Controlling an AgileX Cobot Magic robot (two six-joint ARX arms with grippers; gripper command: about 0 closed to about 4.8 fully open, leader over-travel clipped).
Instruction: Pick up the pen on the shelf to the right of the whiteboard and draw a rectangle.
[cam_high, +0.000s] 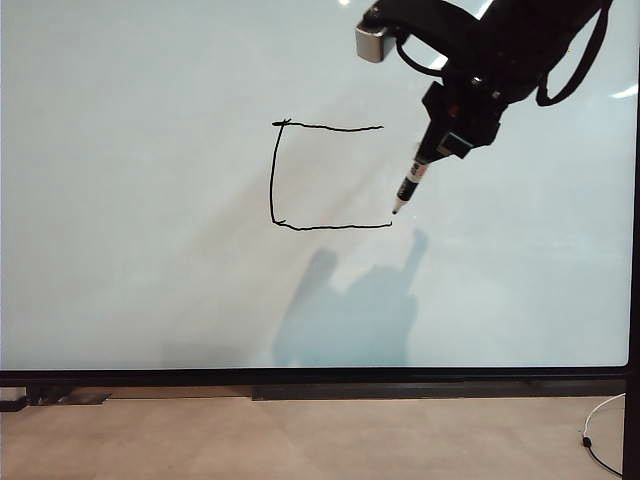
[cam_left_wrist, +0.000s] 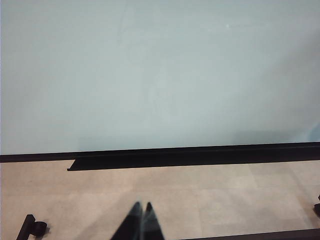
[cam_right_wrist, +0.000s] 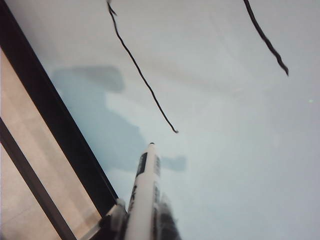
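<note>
Floor (cam_high: 300, 440) of pale tan lies nearest in the exterior view, with a thin cable (cam_high: 600, 430) looping at its right edge. Above it runs the black lower frame of the whiteboard (cam_high: 150, 200), whose glossy white face fills nearly the whole view.

The left gripper (cam_left_wrist: 141, 220) shows only in its own wrist view, low over the floor in front of the board's lower frame, its two dark fingertips pressed together with nothing between them.

On the board stands the rectangle (cam_high: 272, 175), a thin wobbly black outline with top, left and bottom sides drawn; the right side is open. A grey shadow of the arm falls on the board below it.

The right gripper (cam_high: 455, 135) reaches in from the upper right of the exterior view, clamped on the pen (cam_high: 410, 182). The pen slants down and to the left, its black tip just beside the right end of the bottom line; whether it touches the board I cannot tell. In the right wrist view the pen (cam_right_wrist: 145, 195) points toward the end of that bottom line (cam_right_wrist: 142, 77), with a gap between tip and stroke.
</note>
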